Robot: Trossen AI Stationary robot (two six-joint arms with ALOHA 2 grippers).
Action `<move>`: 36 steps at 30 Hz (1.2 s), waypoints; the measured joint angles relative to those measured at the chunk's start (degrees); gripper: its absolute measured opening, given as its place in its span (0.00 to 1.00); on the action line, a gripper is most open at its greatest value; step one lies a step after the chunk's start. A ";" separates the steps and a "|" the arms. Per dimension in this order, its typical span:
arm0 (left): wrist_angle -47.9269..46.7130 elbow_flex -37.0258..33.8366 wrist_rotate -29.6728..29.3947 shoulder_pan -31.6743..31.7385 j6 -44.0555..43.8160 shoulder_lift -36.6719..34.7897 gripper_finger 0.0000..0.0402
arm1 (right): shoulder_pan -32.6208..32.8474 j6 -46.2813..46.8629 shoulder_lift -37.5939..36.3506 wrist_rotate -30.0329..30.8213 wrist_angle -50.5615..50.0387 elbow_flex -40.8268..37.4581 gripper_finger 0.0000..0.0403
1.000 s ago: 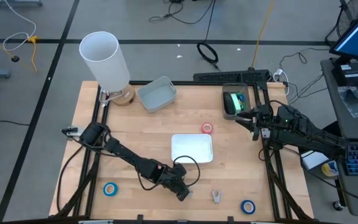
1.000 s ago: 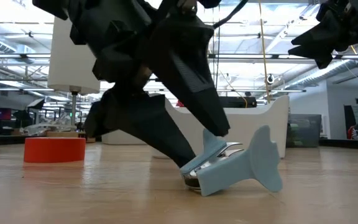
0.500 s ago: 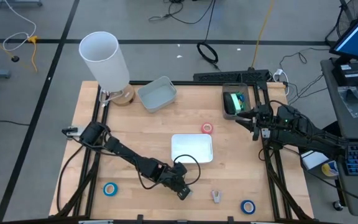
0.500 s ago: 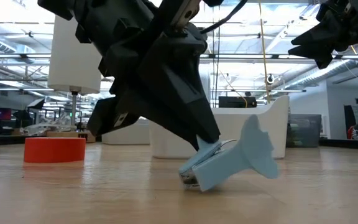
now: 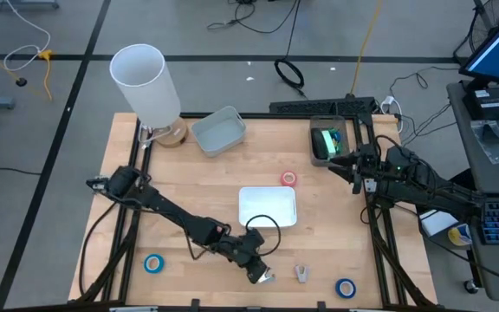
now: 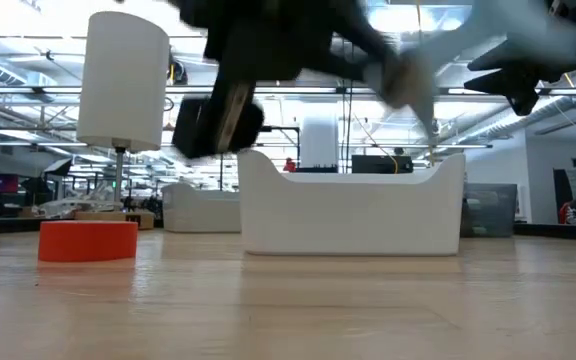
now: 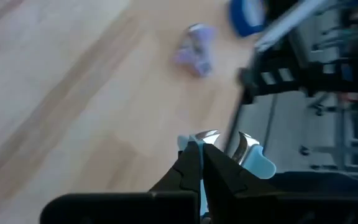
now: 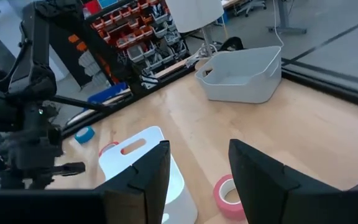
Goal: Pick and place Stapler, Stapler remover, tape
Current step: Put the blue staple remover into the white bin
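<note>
L gripper [image 5: 261,276] at front-centre of the table [image 5: 197,186], fingers [image 7: 191,167] closed on a pale-blue staple remover [image 7: 248,154]; the remover sticks out past the fingertips, held clear of the wood. Low view: L arm and the remover are a blur above the white tray [image 6: 353,215], off the tabletop.

R gripper [image 5: 334,162] at the right edge, just beside a clear bin [image 5: 327,141] w/ green contents; fingers [image 8: 146,169] apart, nothing between them.

Second staple remover [image 5: 301,274] lies on the wood just right of L gripper; also seen in L wrist view [image 7: 194,51].

Tape: red roll [image 5: 288,178] beside the tray's far-right corner; blue roll [image 5: 153,263] front-left; blue roll [image 5: 345,287] front-right.

Grey bin [image 5: 218,130] at rear, white cylinder [image 5: 145,84] at rear-left corner. Stapler: cannot tell.
</note>
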 joint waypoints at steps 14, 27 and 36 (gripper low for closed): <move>7.59 0.00 -8.89 4.59 14.61 -11.65 0.00 | 0.02 0.51 1.24 1.38 13.93 0.02 0.40; 18.18 0.00 -12.98 15.22 20.97 -12.39 0.00 | 3.62 -3.79 22.00 -24.72 39.94 0.02 0.40; 21.11 0.00 -13.29 20.97 23.81 -12.37 0.00 | 5.91 -11.06 31.84 -24.33 49.05 0.02 0.40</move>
